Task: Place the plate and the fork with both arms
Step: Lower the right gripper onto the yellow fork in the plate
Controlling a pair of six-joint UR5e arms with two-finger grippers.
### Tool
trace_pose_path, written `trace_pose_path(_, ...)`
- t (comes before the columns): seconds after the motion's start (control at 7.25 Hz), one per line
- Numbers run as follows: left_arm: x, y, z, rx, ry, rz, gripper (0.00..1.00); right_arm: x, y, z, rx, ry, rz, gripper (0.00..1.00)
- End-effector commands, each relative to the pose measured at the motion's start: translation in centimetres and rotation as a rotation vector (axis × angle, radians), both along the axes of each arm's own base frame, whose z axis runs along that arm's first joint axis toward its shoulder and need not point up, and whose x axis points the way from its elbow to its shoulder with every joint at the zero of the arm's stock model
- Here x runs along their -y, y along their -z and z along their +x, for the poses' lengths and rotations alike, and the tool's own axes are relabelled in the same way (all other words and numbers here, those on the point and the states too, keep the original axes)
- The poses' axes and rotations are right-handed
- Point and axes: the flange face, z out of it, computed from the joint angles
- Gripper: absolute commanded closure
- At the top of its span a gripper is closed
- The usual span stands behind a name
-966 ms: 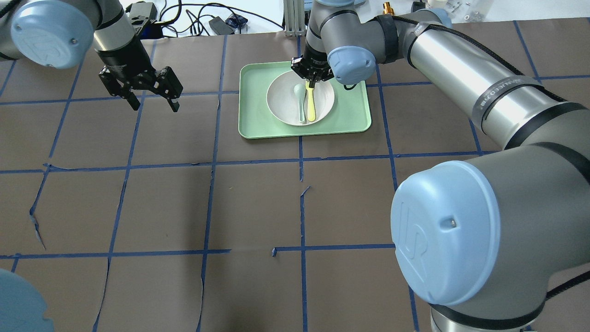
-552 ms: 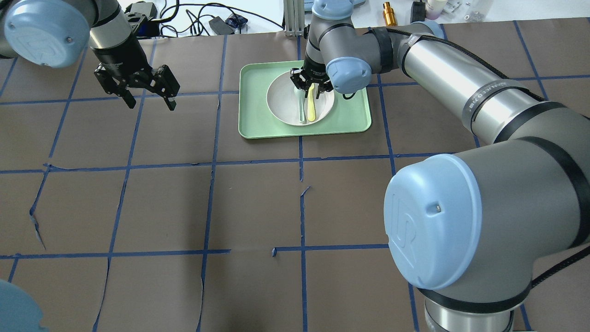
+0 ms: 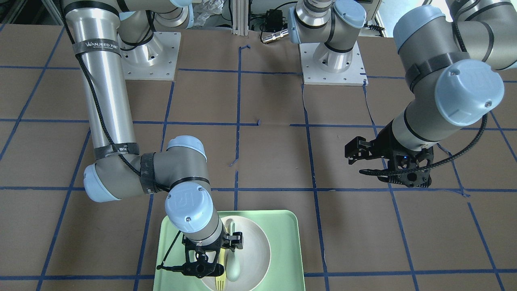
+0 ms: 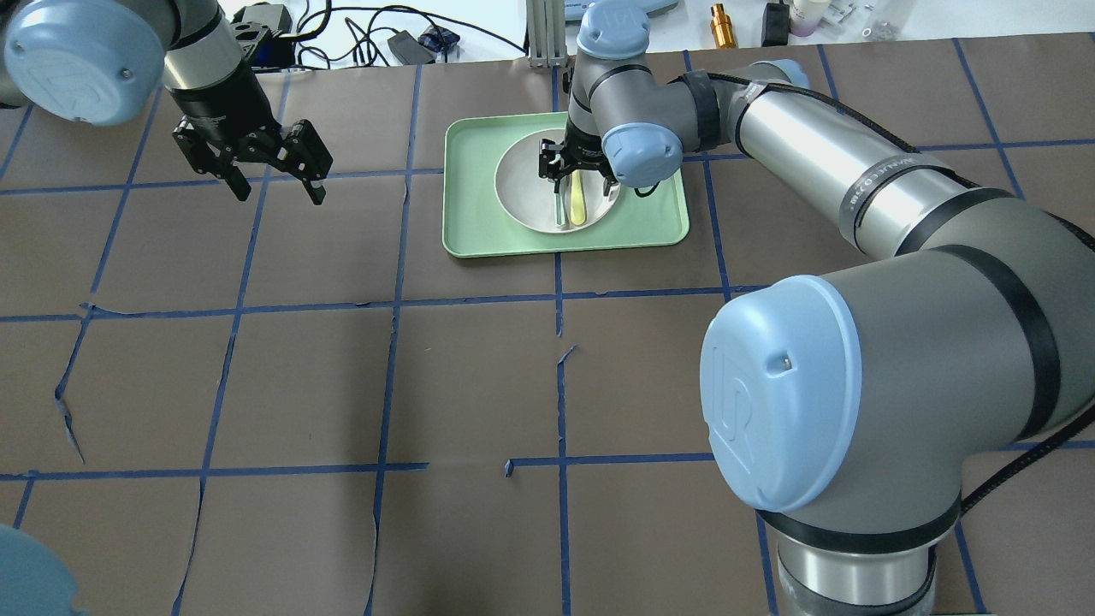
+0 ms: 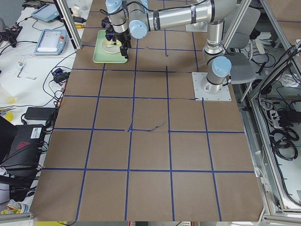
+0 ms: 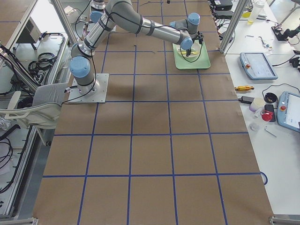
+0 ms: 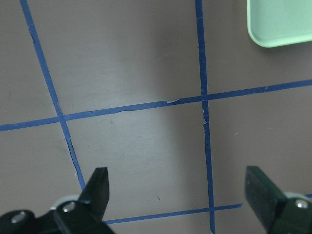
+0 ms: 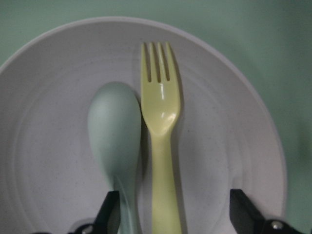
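Note:
The off-white plate [image 4: 522, 184] lies on the light-green tray [image 4: 479, 218] at the table's far middle. The pale-yellow fork [image 4: 579, 205] lies in the plate, beside a grey-green spoon [image 4: 559, 212]. My right gripper [image 4: 575, 171] is open and low over the plate. In the right wrist view its fingers [image 8: 243, 210] stand either side of the fork [image 8: 161, 122] and spoon [image 8: 114, 131] handles, with the plate [image 8: 44, 122] below. My left gripper [image 4: 274, 181] is open and empty, above bare table to the tray's left.
Blue tape lines grid the brown table. Cables and small devices [image 4: 411, 43] lie beyond the far edge. In the left wrist view the open left gripper [image 7: 178, 195] hovers over a tape crossing, the tray's corner [image 7: 282, 24] at the top right.
My right gripper has come down over the plate, closer to the fork. My left gripper has stayed in place, still open.

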Motion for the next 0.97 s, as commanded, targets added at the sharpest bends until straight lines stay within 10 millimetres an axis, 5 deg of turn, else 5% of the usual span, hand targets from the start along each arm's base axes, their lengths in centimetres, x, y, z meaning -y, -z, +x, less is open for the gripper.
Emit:
trace_pose_path(0.0, 0.01, 0.14, 0.01, -0.001, 0.000, 0.002, 0.00, -0.05, 0.37, 0.00, -0.001, -0.002, 0.006, 0.36)
trace_pose_path(0.28, 0.05, 0.23, 0.02, -0.001, 0.000, 0.004, 0.00, -0.05, 0.02, -0.03, -0.003, -0.011, 0.000, 0.59)
trace_pose_path(0.83, 0.07, 0.22, 0.11, -0.001, -0.001, 0.002, 0.00, -0.03, -0.52, -0.03, -0.001, -0.010, -0.007, 0.57)
